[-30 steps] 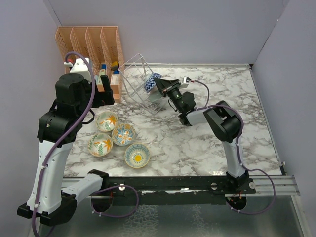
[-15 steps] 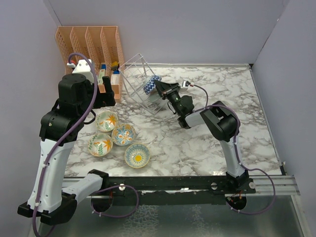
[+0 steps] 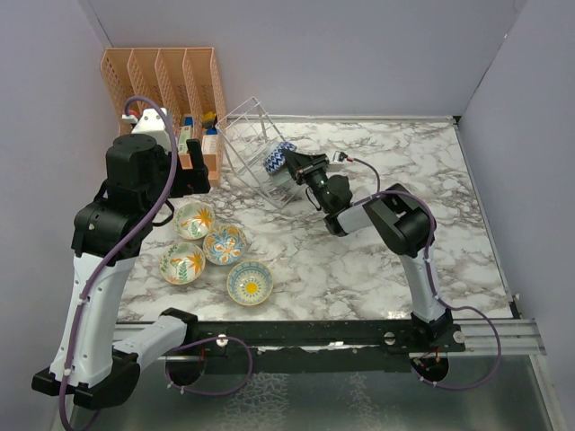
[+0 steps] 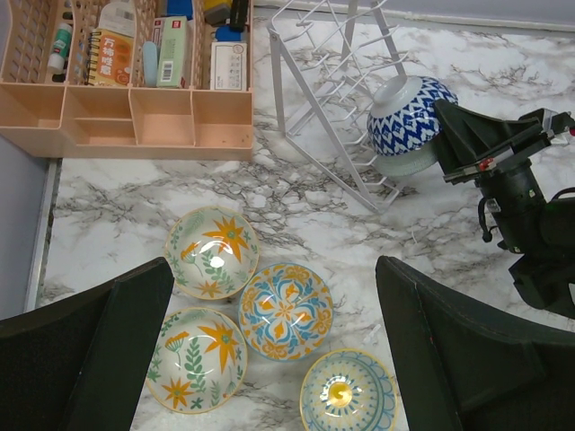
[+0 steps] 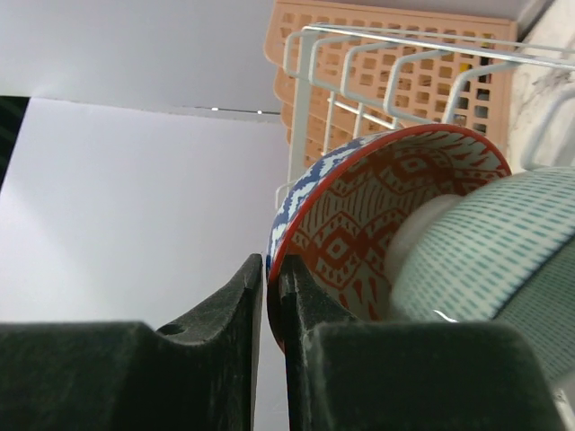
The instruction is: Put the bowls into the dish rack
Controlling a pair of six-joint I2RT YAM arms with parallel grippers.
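The right jaws are starting to open on the rim of a blue-and-white bowl (image 5: 377, 180), one finger on the patterned outside and one on the red-patterned inside. This bowl is tipped on edge among the wires of the dish rack (image 3: 244, 144), its foot towards the rack. A pale teal bowl (image 5: 485, 251) is seen close against its open side; whether the two touch cannot be told. The left jaws are spread wide and hold nothing. They hang above four painted bowls (image 4: 285, 310) clustered upright on the counter (image 3: 377, 260), well apart from the rack.

The placing step is judged to be in hand. Next, the bowl needs to be settled into a slot so that the wires bear it as the rim is let go; a slip or a nudge to the light rack is the likely risk. Four bowls remain to be loaded.

The counter is white marble-patterned and is enclosed by plain pale walls (image 3: 314, 54). An orange organizer (image 4: 126, 117) with small items stands just beside the rack.
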